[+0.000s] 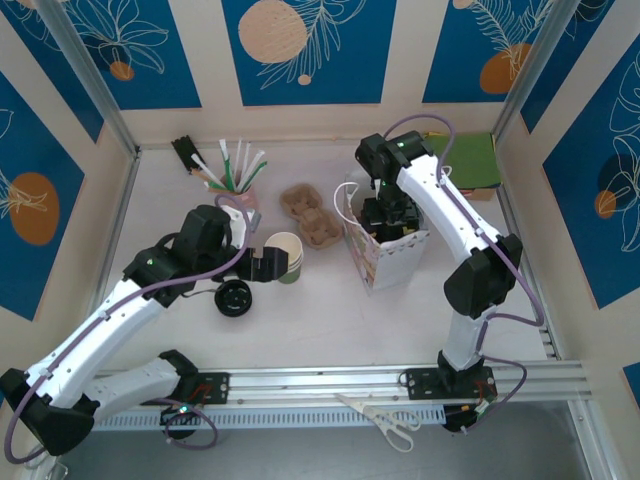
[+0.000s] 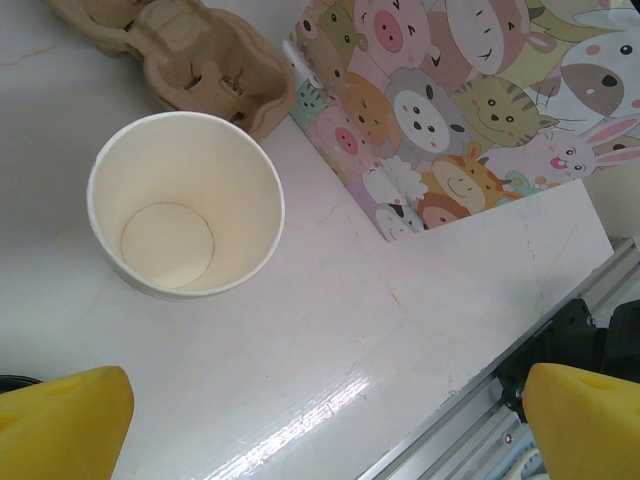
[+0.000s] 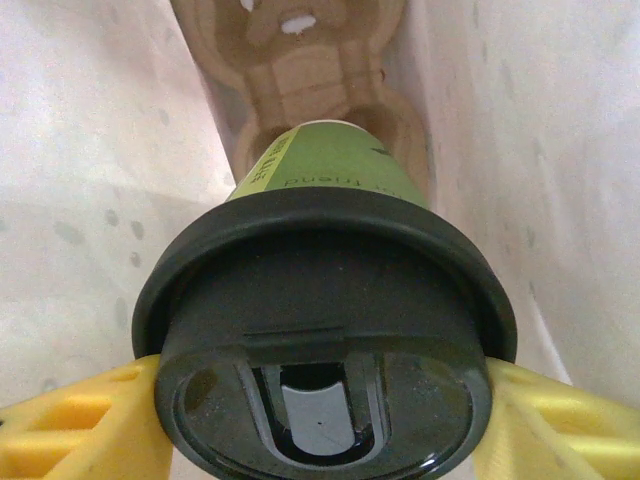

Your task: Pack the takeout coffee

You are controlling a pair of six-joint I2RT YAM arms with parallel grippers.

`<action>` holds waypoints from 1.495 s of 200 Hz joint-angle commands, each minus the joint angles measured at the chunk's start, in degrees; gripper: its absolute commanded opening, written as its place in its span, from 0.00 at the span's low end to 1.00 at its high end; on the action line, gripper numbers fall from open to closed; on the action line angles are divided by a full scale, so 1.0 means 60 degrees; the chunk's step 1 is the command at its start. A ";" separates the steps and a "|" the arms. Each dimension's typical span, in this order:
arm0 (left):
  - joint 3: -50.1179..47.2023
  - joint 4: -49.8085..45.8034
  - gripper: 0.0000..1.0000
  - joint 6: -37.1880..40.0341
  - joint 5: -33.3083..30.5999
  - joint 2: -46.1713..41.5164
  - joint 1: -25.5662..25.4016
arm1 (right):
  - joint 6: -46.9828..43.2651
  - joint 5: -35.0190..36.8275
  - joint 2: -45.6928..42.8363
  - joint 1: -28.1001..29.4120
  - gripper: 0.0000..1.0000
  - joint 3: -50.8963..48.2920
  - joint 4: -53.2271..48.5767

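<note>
While the left gripper [image 2: 325, 385] idles: jaws spread as wide as they go, nothing between them, hovering over bare table just short of the lidless cup [image 2: 200, 170].
Lidless cup: upright, cream-white inside, empty, near the lone black lid [image 1: 234, 298].
Spare carrier [image 1: 310, 218]: cardboard, lying on the table between the lidless cup and the bag.
Bag [image 1: 395, 262]: standing upright, cartoon animals on its side, mouth open to the top.
Right gripper [image 1: 390, 215]: reaching down into the bag's mouth, yellow fingers [image 3: 70, 420] pinching either side of the black lid, jaws part-closed around it.
Takeout coffee [image 3: 325, 330]: inside the bag, lid on, green cup pointing down at a second carrier [image 3: 300, 60] on the bag's floor.
So far: coffee lidded and in the bag.
Left, by my reckoning: seat it, let go, lift the arm clear.
Hard to tell: whether the cup's base sits in a carrier pocket; the lid hides it.
</note>
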 commanded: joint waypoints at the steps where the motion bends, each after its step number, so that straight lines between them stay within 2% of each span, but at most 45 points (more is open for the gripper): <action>1: 0.0020 -0.0079 1.00 0.0197 0.0256 0.0044 0.0139 | -0.0076 -0.0208 -0.0072 0.0006 0.66 -0.0166 -0.0584; 142: -0.0132 0.0062 1.00 0.0153 0.0627 0.0066 0.0182 | -0.0540 -0.0354 0.0054 0.0218 0.65 -0.0570 0.0003; 245: -0.0127 0.0018 1.00 0.0069 0.0664 0.0028 0.0175 | -0.1129 -0.0459 -0.0384 0.0311 0.65 -0.1450 0.0801; 299: -0.0169 0.0144 1.00 -0.0064 0.0748 0.0038 0.0165 | -0.0897 -0.0431 -0.0846 0.0552 0.65 -0.1986 0.0750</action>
